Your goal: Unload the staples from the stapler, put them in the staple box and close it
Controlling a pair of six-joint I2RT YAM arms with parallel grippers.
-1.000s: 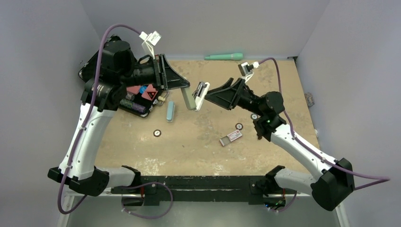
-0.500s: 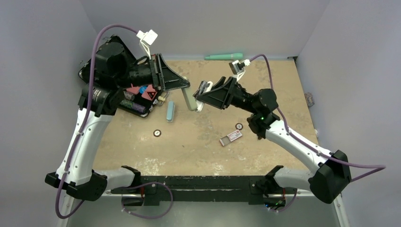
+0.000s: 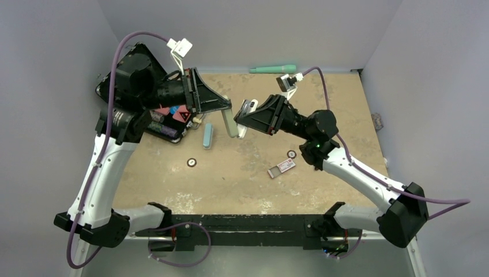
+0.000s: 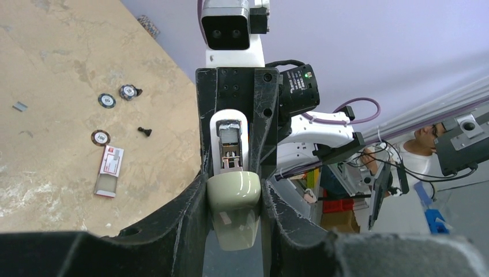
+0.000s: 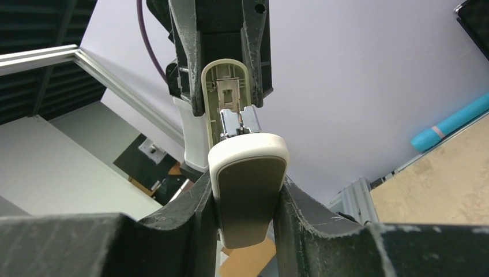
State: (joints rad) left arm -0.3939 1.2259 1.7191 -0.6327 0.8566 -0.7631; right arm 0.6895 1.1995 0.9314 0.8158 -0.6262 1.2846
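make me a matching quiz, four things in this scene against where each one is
1 stapler
2 teal pen
3 red and white box
4 light blue bar

a along the far edge of the table
b on the table near the right arm
c held up by left hand and right hand
d beside the black tray

Pairs: 1-c, 2-a, 3-b, 4-d

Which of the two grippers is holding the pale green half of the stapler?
The left gripper: it clamps the pale green half. The right gripper is shut on the white-rimmed half, whose face is dark.
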